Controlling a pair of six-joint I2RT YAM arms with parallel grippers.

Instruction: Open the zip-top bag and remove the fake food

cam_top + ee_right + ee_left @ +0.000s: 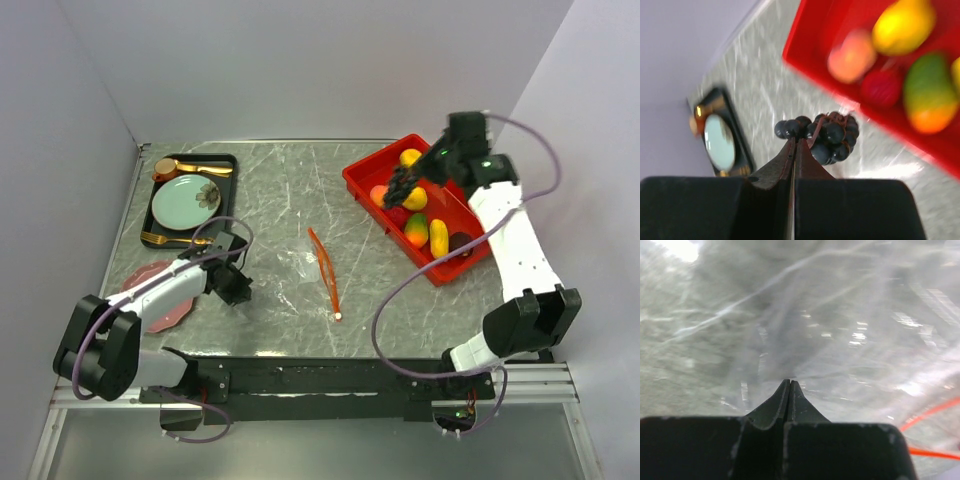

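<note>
The zip-top bag [293,272] lies flat at the table's middle, clear and wrinkled. Its orange-red zip strip [324,268] ends in a white slider [339,316]. My left gripper [240,289] is low at the bag's left edge. In the left wrist view this gripper [790,380] is shut, with the thin plastic [850,340] gathered at its tips. My right gripper [392,196] hovers over the left rim of the red tray [358,180]. It [795,140] is shut on a dark purple grape bunch [833,135]. More fake food [415,198] lies in the tray.
A black tray [229,160] at the back left holds a mint-green plate [185,201] and gold cutlery [196,168]. A pink plate [146,283] lies under my left arm. Walls close in the table at the back and left.
</note>
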